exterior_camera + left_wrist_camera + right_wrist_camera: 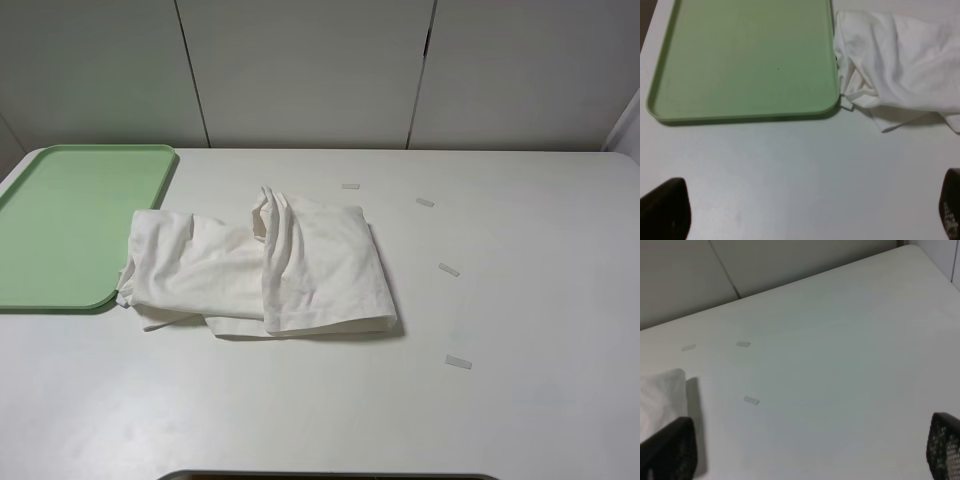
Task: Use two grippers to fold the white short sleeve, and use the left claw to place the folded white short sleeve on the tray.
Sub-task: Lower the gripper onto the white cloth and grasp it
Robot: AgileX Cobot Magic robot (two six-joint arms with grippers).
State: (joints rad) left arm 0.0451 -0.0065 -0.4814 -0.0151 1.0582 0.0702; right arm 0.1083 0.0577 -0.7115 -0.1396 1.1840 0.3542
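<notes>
Exterior high view: white shirt [265, 265] lies crumpled on the white table [520, 400], middle-left, not on the tray [70, 225]. Right half is doubled over into a thicker flap, left half is flatter and wrinkled. Green tray sits at the far left of the table. The shirt's left edge touches the tray's right rim near the front corner; I can't tell if it laps over the rim. Four small pale tape strips [449, 270] are scattered on the table right of the shirt, apart from it.

Left wrist view: my left claw [807, 207] is spread wide, one dark finger [665, 210] at each lower corner, only bare table between them. It holds nothing and hangs above the table near the tray's [740, 65] front rim. The shirt [900, 60] bunches right against that tray's corner.

Right wrist view: my right claw [806, 447] is also spread wide and holds nothing. A shirt [660, 395] corner shows beside one finger; contact is unclear. Three tape strips [751, 400] lie beyond it.
</notes>
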